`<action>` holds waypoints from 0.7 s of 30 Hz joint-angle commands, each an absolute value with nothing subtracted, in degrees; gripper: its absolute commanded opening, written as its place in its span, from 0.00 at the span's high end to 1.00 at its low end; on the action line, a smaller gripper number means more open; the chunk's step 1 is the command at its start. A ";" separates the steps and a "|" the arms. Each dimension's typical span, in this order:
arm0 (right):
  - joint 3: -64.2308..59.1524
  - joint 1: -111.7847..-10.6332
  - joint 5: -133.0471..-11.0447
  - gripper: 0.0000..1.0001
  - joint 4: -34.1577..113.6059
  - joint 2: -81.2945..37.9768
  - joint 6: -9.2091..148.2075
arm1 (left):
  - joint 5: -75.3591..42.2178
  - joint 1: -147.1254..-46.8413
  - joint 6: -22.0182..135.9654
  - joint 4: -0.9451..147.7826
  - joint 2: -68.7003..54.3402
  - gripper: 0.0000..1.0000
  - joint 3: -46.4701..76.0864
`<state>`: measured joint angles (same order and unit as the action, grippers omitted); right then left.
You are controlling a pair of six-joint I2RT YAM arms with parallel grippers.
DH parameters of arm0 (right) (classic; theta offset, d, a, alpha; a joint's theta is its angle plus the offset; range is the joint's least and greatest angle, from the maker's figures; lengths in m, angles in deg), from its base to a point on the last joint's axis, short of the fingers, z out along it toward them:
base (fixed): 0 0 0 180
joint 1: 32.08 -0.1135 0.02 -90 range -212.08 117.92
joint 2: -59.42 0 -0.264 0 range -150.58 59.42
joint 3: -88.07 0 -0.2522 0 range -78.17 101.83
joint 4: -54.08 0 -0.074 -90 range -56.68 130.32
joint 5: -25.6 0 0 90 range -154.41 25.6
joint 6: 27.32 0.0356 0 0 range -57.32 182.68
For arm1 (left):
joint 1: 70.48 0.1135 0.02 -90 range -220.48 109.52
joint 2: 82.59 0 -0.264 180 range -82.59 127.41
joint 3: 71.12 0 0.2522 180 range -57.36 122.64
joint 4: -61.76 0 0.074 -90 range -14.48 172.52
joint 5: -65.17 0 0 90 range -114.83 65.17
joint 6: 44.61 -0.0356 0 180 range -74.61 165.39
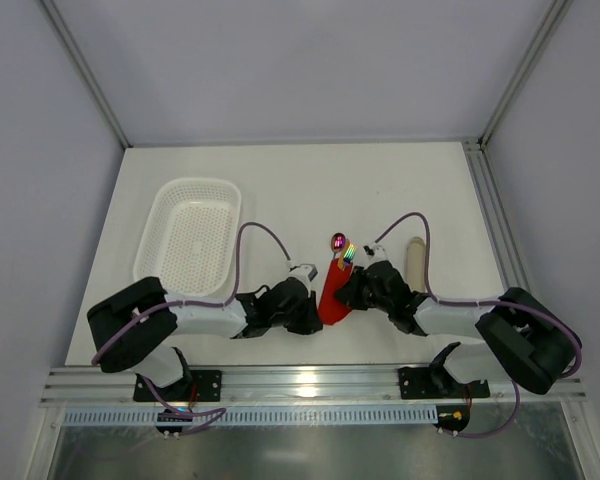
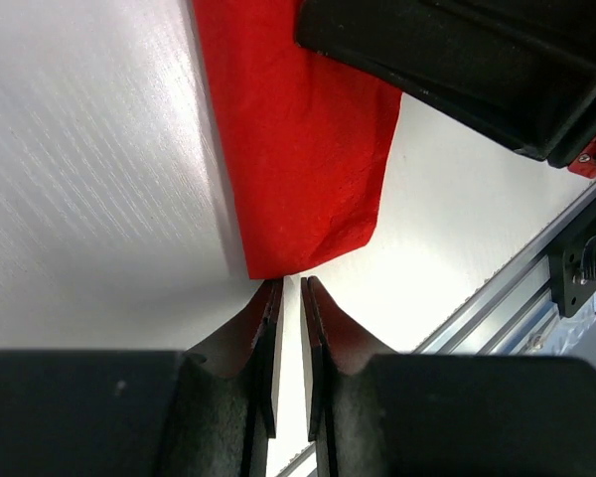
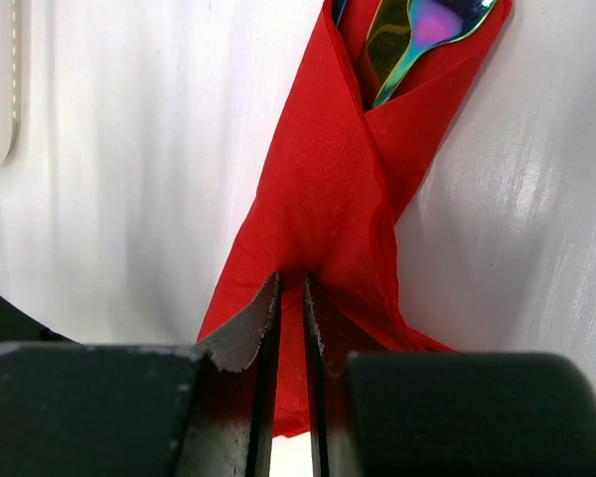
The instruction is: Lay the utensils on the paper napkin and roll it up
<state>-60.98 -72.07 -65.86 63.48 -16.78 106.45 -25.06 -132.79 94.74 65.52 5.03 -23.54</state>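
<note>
Converging low on napkin (image 1: 332,298); right end effector (image 3: 290,280) pinching; left end effector (image 2: 290,281) alongside.

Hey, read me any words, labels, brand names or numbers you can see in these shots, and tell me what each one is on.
None: no legible text in any view.
The paper napkin, utensils, white basket and beige elongated object: plain, no print.
The red part at the edge of the left wrist view: too little shows to tell whether it carries a marking.
</note>
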 commanded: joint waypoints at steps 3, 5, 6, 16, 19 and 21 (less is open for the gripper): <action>-63.84 -71.81 -63.53 0.85 60.79 -16.96 105.05 | -25.97 -133.15 96.19 65.59 5.39 0.83 -24.49; -64.11 -71.90 -63.70 0.85 61.41 -16.96 105.05 | -25.89 -133.06 96.02 66.82 4.43 0.83 -23.97; -64.28 -71.81 -63.61 0.85 61.67 -16.87 104.96 | -25.89 -133.15 95.93 67.69 3.56 0.83 -23.01; -64.29 -71.90 -63.61 0.85 60.45 -13.79 105.22 | -28.70 -133.06 90.66 79.92 -0.85 0.78 -9.22; -64.29 -71.90 -63.70 0.85 59.92 -12.91 105.31 | -27.47 -133.06 90.04 78.60 2.92 0.79 -7.71; -64.37 -71.90 -63.70 0.85 59.74 -12.56 105.49 | -26.77 -133.06 89.95 76.33 5.56 0.79 -7.61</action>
